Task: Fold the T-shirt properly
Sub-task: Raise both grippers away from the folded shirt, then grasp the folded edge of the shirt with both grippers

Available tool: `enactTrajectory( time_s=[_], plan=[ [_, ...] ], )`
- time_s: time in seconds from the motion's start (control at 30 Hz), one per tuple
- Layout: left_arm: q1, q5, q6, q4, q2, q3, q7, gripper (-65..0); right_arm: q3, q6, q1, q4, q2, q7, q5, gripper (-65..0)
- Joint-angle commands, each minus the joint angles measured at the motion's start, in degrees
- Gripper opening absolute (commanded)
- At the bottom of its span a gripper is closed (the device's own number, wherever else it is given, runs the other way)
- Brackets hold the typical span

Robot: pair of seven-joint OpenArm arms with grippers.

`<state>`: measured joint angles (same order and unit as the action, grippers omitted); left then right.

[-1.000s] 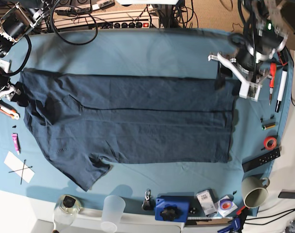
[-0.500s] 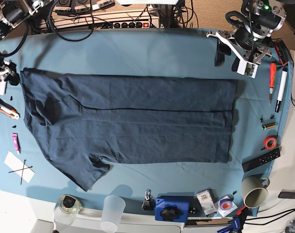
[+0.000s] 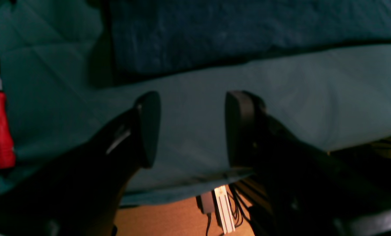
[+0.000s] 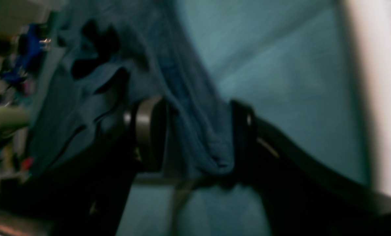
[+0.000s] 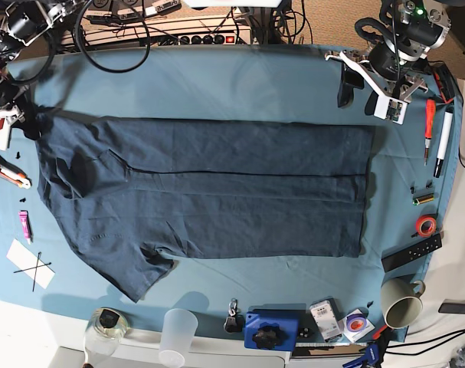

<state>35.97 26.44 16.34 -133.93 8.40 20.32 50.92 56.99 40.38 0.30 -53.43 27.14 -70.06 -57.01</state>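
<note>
Jaws on both arms stand wide. Left gripper (image 3: 187, 129) hangs over bare teal table cloth (image 5: 240, 84) near the far edge, nothing between its pads; in the base view it sits at the upper right corner, just past the shirt's hem end. Right gripper (image 4: 198, 137) is at the upper left corner of the base view, jaws spread, with a bunched fold of the T-shirt (image 5: 209, 192) lying between the fingers (image 4: 147, 131); view is blurred, so whether the pads touch the fabric I cannot tell.

T-shirt lies flat across the middle of the table, dark navy, long axis left to right, partly folded along a lengthwise crease. Collar end toward the right gripper, hem toward the left gripper. One sleeve sticks out toward the near edge at lower left.

Red screwdriver (image 5: 429, 126) and a pen (image 5: 443, 142) lie on the cloth beside the left gripper. Clear plastic cup (image 5: 177, 336) and a mug (image 5: 401, 303) stand on the near edge.
</note>
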Motion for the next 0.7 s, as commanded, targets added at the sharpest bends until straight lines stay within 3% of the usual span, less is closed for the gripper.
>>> enactTrajectory(
  time_s=[0.0, 0.13, 0.33, 0.67],
  plan=[
    [0.22, 0.59, 0.17, -1.07, 0.17, 0.13, -1.38, -33.0, -0.04, -0.38, 0.79, 0.33, 0.81, -2.84, 1.92, -34.5],
    [0.22, -0.83, -0.24, -1.07, 0.15, 0.11, -2.38, -33.0, -0.92, -0.38, 1.46, 0.55, -0.22, -3.85, 1.49, -34.5],
    [-1.2, -5.11, -5.33, -1.03, 0.17, 0.13, -6.4, -33.0, -6.25, -0.38, 1.49, 0.5, -0.63, -4.52, 0.83, -34.5],
    [-13.46, -4.59, -7.74, 12.2, 0.17, 0.13, -5.14, -35.2, -8.52, -0.38, 1.46, 0.5, -0.59, -4.96, 0.92, -34.5]
  ],
)
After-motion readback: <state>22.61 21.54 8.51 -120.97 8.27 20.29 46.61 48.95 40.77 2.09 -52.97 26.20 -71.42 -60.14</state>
